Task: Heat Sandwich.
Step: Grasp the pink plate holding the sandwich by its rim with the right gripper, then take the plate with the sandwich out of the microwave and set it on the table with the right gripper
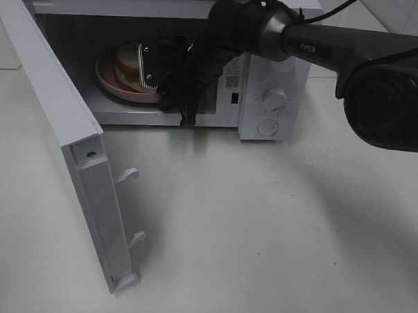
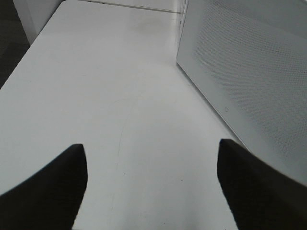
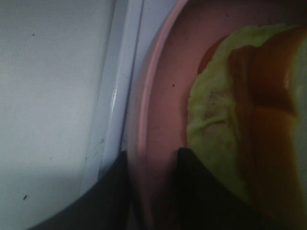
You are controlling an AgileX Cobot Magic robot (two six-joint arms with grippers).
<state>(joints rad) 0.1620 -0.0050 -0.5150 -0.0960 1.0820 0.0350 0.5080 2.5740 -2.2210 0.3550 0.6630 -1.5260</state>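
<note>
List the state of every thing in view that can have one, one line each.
White microwave door: swung wide open.
Round pink plate: inside the microwave, rim between the right gripper's fingers.
Stacked white-bread sandwich: lying on the plate.
Right gripper: closed on the plate rim.
Left gripper: open, empty, above the white table.

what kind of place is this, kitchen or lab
Probably a lab test bench, not a lived-in kitchen: a white microwave with its door open stands alone on a bare white table, and a robot arm reaches inside.
</note>
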